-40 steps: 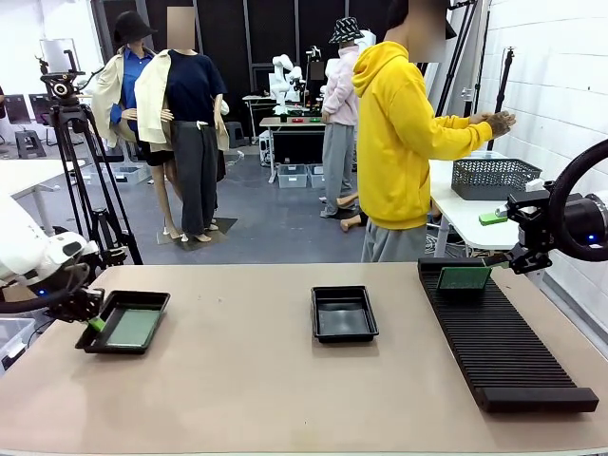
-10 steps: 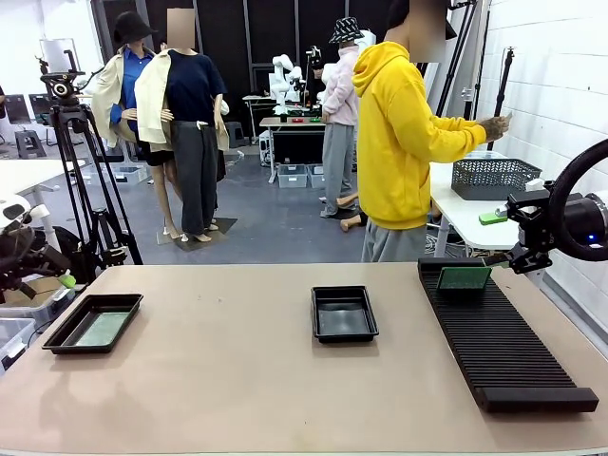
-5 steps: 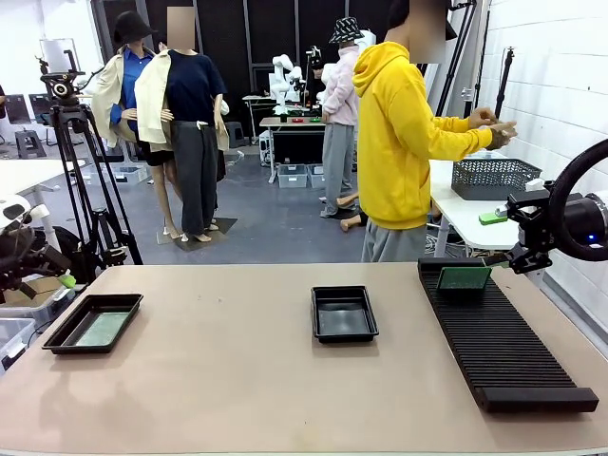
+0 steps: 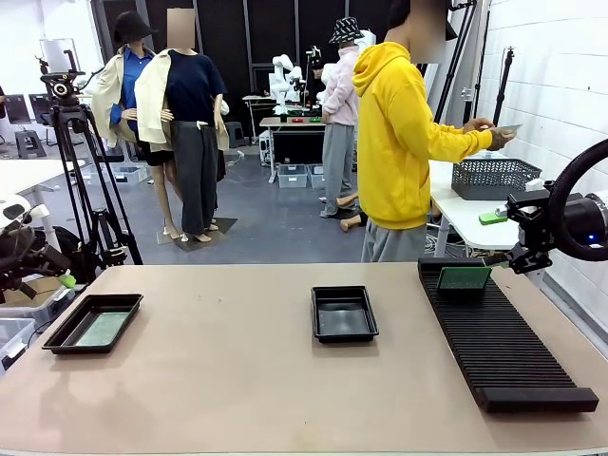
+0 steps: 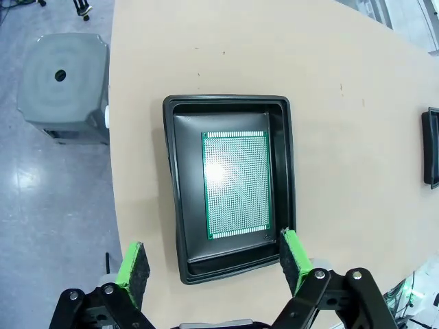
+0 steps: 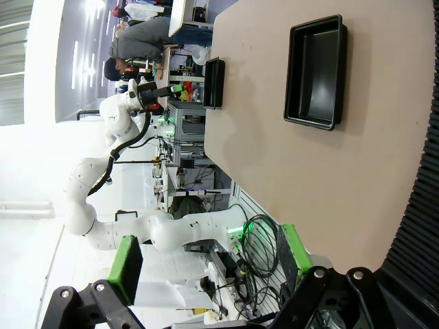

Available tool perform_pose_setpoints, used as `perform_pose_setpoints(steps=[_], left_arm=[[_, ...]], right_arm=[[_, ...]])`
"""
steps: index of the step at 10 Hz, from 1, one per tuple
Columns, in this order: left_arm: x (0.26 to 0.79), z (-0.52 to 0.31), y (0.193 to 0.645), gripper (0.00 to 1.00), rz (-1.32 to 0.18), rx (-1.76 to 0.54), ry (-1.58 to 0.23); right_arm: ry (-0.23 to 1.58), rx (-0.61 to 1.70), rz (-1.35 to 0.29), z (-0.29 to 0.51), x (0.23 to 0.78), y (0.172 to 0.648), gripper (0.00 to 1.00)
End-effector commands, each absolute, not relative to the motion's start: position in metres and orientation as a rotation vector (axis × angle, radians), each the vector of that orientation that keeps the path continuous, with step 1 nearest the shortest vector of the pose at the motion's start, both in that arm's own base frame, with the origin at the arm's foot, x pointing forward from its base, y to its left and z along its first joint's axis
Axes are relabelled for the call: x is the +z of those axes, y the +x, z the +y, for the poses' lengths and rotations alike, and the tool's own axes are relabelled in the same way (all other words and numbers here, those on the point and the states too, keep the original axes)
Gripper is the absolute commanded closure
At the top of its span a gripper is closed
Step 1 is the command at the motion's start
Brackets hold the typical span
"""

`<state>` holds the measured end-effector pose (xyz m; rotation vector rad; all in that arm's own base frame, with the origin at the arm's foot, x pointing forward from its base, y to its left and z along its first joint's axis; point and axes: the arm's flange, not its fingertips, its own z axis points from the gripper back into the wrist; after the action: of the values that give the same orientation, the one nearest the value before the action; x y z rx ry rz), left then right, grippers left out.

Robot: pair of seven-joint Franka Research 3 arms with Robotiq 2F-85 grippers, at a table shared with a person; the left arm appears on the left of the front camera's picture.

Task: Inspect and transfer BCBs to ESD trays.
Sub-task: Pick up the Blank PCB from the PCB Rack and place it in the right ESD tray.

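Left gripper (image 5: 212,264) stood with its green pads spread wide and clamped on nothing. Its wrist view looked straight down on the left ESD tray (image 5: 226,101), which sat close to the rounded left end of the tan table (image 4: 237,380). One BCB (image 5: 236,184) lay flat on that tray's floor, its long sides running with the tray's long walls and a glare patch on its upper half. In the front view this gripper hung off the table's left end, just beyond the tray. A grey stool (image 5: 65,89) stood on the floor beside that end.

Right gripper (image 6: 209,257) likewise had its pads well apart with nothing between them. From the front it hung at the table's far right corner, near the far end of the long black ribbed rack (image 4: 503,351). A second BCB (image 4: 464,278) stood on edge in the rack's farthest slots; whether the gripper touched it could not be told.

The middle ESD tray (image 4: 342,290) sat near the table's centre, well apart from both the rack and the left tray.

At the far side a person in a yellow hoodie (image 4: 399,133) faced a white side table (image 4: 456,214). Both hands (image 4: 484,126) were raised above a grey wire mesh basket (image 4: 494,178), holding something thin, too small to identify.
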<state>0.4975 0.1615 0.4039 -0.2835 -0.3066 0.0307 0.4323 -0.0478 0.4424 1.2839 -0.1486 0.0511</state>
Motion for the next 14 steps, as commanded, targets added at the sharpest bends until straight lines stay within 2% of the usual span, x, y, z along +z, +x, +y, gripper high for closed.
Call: perform_pose_setpoints(steps=[1, 3, 7, 9, 14], left_arm=[[0.404, 0.161, 0.497, 0.0, -0.307, 0.031, -0.283], [0.425, 0.162, 0.5, 0.0, -0.35, 0.007, -0.446], [0.453, 0.186, 0.5, 0.0, -0.295, 0.025, -0.673], [0.464, 0.201, 0.493, 0.0, -0.305, 0.007, -0.864], [0.47, 0.212, 0.495, 0.0, -0.261, 0.009, -1.182]], right_arm=[[1.275, 0.05, -0.159, -0.046, 0.44, 0.429, 0.0], [1.275, 0.05, -0.159, -0.046, 0.44, 0.429, 0.0], [1.275, 0.05, -0.159, -0.046, 0.44, 0.429, 0.0], [1.275, 0.05, -0.159, -0.046, 0.44, 0.429, 0.0], [1.275, 0.05, -0.159, -0.046, 0.44, 0.429, 0.0]])
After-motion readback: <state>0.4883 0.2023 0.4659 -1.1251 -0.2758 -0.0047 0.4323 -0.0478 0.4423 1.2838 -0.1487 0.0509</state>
